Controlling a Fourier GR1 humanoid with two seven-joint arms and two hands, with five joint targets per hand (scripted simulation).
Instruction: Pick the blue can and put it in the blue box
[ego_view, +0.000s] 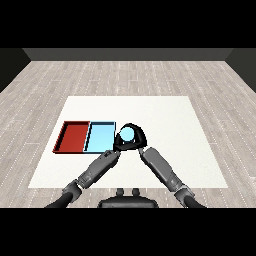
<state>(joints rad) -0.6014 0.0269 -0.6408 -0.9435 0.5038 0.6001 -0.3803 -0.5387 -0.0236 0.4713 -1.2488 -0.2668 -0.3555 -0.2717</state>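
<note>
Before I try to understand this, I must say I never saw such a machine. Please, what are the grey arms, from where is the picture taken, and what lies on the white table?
This is a humanoid robot seen from its own head, looking down and forward across a white table. The two grey forearms coming from the lower corners are its arms, each ending in a black hand. The right hand is curled round a blue can, just right of the trays. The left hand is beside the can; its fingers are hard to make out. Two trays lie side by side: a red tray and a light blue tray.
</note>
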